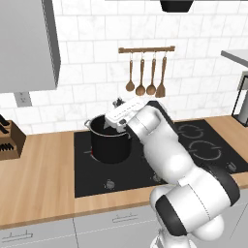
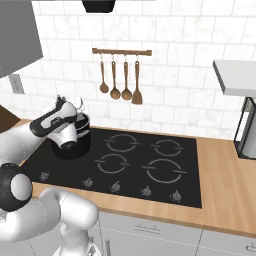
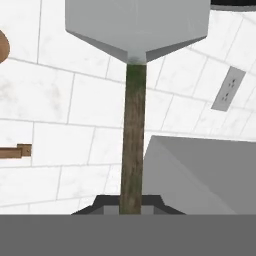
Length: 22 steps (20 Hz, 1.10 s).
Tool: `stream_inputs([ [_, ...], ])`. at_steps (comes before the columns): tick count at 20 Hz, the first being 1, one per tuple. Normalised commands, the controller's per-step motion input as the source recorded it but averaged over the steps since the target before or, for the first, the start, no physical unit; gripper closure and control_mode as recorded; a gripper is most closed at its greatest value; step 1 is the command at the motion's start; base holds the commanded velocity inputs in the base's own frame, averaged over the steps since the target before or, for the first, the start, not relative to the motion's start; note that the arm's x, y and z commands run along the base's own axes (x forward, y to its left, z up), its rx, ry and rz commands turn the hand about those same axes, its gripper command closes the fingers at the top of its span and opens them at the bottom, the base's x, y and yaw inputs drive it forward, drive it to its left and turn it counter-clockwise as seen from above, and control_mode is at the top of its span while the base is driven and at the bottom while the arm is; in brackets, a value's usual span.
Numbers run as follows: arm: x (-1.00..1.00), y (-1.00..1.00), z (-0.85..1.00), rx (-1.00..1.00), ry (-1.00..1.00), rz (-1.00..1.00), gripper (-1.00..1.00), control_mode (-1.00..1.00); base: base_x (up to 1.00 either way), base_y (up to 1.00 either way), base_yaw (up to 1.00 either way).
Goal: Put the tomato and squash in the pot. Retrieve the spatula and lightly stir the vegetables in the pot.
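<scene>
Up close, the gripper (image 3: 131, 202) was shut tight on the thin dark handle of the spatula (image 3: 135, 30), its flat grey blade pointing down at the pot. The black pot (image 1: 110, 140) sat on the stove (image 2: 150, 170), just under the hand.

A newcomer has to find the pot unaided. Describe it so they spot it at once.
Start at the black cooktop set in the wooden counter. The pot stands at its back left corner, by the robot's hand. It is a tall black cylinder with a grey rim and small loop handles, the one vessel on the hob.
</scene>
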Motion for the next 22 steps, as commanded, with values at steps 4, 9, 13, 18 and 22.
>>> stream_inputs([
  [4, 0.0, 0.0, -0.01, 0.0, 0.0, 0.0, 1.0, -1.0, 0.0, 0.0, 0.0],
  [9, 0.0, 0.0, 0.0, 0.0, 0.0, 0.0, 1.0, -1.0, 0.0, 0.0, 0.0],
  [13, 0.0, 0.02, 0.0, 0.0, 0.0, 0.0, 1.0, -1.0, 0.0, 0.0, 0.0],
  [18, -0.01, 0.03, 0.0, 0.0, 0.03, 0.0, 1.0, -1.0, 0.0, 0.0, 0.0],
  [22, 0.0, 0.07, 0.0, 0.0, 0.02, 0.0, 1.0, -1.0, 0.0, 0.0, 0.0],
])
